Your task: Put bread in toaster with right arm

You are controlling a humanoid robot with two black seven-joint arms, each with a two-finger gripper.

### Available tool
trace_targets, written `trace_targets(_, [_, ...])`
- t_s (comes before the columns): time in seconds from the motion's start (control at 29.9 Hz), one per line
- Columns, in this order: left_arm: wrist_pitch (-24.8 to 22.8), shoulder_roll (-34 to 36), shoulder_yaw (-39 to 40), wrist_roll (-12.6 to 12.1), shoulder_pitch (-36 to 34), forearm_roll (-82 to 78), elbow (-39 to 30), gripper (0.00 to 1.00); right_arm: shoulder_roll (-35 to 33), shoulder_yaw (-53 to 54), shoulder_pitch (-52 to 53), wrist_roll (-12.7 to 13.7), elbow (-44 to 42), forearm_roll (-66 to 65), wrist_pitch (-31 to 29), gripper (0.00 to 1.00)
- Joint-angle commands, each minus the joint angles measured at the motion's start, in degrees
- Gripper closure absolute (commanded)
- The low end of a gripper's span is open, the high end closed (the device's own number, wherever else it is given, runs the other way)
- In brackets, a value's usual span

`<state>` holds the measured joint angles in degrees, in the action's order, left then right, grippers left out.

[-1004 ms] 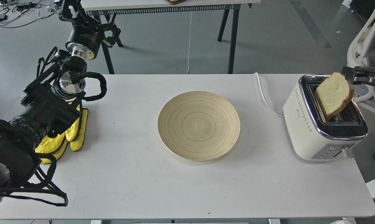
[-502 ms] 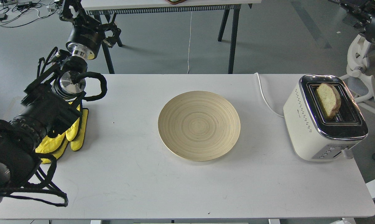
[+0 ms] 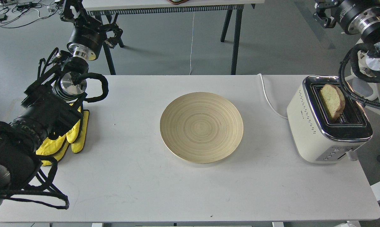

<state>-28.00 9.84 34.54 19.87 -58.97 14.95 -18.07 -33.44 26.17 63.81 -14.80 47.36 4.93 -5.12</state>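
Observation:
The bread (image 3: 332, 101) stands tilted in the far slot of the cream-white toaster (image 3: 316, 132), its rounded top sticking out above the chrome top. Nothing holds it. My right arm (image 3: 355, 12) is raised at the top right, above and behind the toaster and well clear of the bread. Its far end runs past the top edge of the view, so only part of its gripper shows. My left arm rests at the left side, and its gripper (image 3: 68, 11) points away at the top left, dark, with its fingers spread open.
A round pale wooden plate (image 3: 201, 127) lies bare in the middle of the white table (image 3: 145, 183). Yellow gloves (image 3: 73, 135) lie under my left arm. The toaster's white cord (image 3: 268, 101) runs to the table's back edge. A white chair stands at the right.
One second ago my right gripper held the bread tilted over the toaster. It let go, the bread dropped into the slot, and the right arm rose up and away to the top right.

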Motion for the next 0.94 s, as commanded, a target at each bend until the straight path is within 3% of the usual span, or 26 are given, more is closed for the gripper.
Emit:
trace_targets(0.0, [0.0,0.0,0.1,0.0,0.0,0.1,0.0,0.0,4.4,10.5,-6.4,0.0,-2.7,1.3,-3.0,0.0])
trace_targets(0.23, [0.0,0.0,0.0,0.0,0.0,0.1,0.0,0.0,13.0,23.7,-11.0,0.4,-10.7,1.4,-12.7,0.0])
trace_targets(0.47, [0.0,0.1,0.0,0.0,0.0,0.1,0.0,0.0,17.4,26.5,-11.1,0.3,-12.1,1.4,-12.8,0.0])
trace_targets(0.9, [0.0,0.2,-0.1,-0.1,0.0,0.1,0.0,0.0,17.5,26.8,-10.9,-0.3,-11.7,1.4,-12.6,0.0])
